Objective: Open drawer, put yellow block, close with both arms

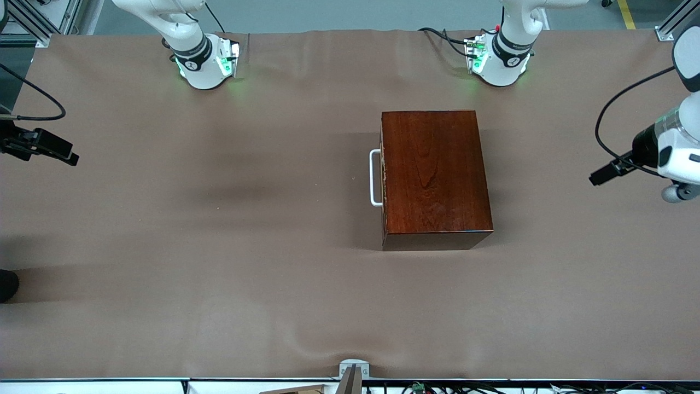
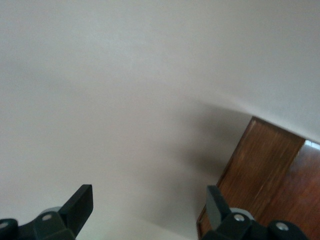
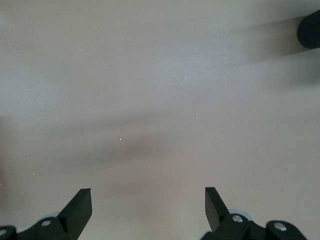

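On the brown desk, toward the left arm's end: 1 glossy reddish-brown wooden box, lid side up, sitting flat. Its drawer is pushed fully in, showing only a thin dark front edge on the side that faces the right arm's end of the desk. 1 white U-shaped handle sticks out from that front, untouched. Yellow block: not visible in any view. Arms: 2, white with black joints, round bases lit green along the upper edge of the front view, the left moving, the right waiting, both well apart from the box. Left claw: released, 2 black fingers spread wide with nothing between them, hanging over bare desk just beside a corner of the box, which shows in the left wrist view. Right claw: released, fingers spread wide and empty, hanging over bare desk at the right arm's end. Other items: 1 dark rounded object at the desk's edge by the right arm's end, 1 small grey bracket at the desk's edge nearest the front camera.
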Robot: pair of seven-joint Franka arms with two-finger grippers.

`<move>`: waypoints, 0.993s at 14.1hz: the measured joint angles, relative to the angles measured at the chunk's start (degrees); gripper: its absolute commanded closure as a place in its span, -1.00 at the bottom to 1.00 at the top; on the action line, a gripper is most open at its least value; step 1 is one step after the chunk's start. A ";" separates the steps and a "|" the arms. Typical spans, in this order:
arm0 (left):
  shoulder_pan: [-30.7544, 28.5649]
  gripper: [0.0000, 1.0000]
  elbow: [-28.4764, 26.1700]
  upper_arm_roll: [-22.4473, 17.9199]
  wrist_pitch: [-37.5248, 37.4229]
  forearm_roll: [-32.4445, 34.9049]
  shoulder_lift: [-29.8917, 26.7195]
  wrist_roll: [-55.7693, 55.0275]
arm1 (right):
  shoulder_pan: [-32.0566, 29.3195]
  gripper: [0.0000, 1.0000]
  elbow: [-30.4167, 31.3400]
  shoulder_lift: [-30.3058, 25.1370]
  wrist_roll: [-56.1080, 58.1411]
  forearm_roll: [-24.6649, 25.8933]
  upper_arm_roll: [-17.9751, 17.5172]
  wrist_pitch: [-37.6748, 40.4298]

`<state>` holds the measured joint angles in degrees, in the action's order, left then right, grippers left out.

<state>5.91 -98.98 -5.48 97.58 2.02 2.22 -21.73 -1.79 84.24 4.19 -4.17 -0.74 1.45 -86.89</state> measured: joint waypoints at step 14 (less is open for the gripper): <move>0.24 -1.00 8.89 2.55 -10.43 -2.75 -2.57 17.50 | 0.00 -1.00 0.00 0.00 0.00 0.00 0.00 0.00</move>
<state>6.15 -90.09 -2.93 87.15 -0.73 -0.36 -4.23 -1.79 84.24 4.19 -4.17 -0.74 1.45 -86.90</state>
